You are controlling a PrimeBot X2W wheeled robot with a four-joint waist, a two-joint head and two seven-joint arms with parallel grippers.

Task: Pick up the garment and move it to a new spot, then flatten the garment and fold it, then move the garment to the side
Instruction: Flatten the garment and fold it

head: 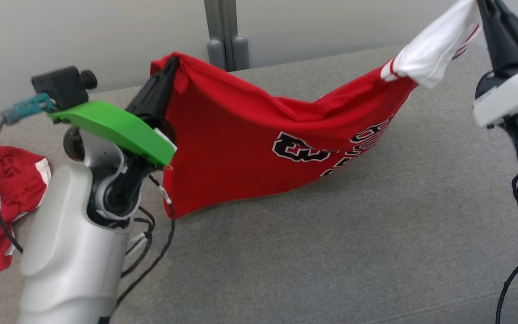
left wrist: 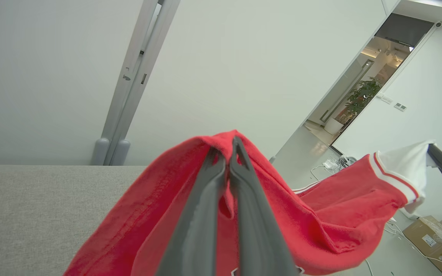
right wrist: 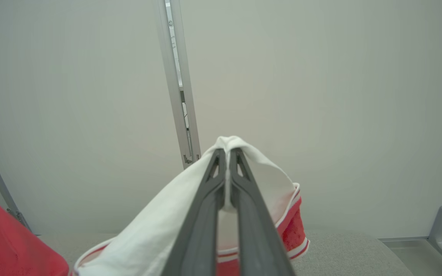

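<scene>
A red knit shirt (head: 223, 135) with a white, red-striped sleeve and black-and-white block lettering too creased to read hangs lifted at both ends, red edge raised at the left, white sleeve higher at the right, middle sagging, its lower hem seemingly brushing the grey fabric surface (head: 376, 225).

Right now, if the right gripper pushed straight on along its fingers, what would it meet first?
The right gripper is shut on the white sleeve, which wraps its tips. Past that, probably the pale wall, just right of the grey post; depth is unclear.
</scene>
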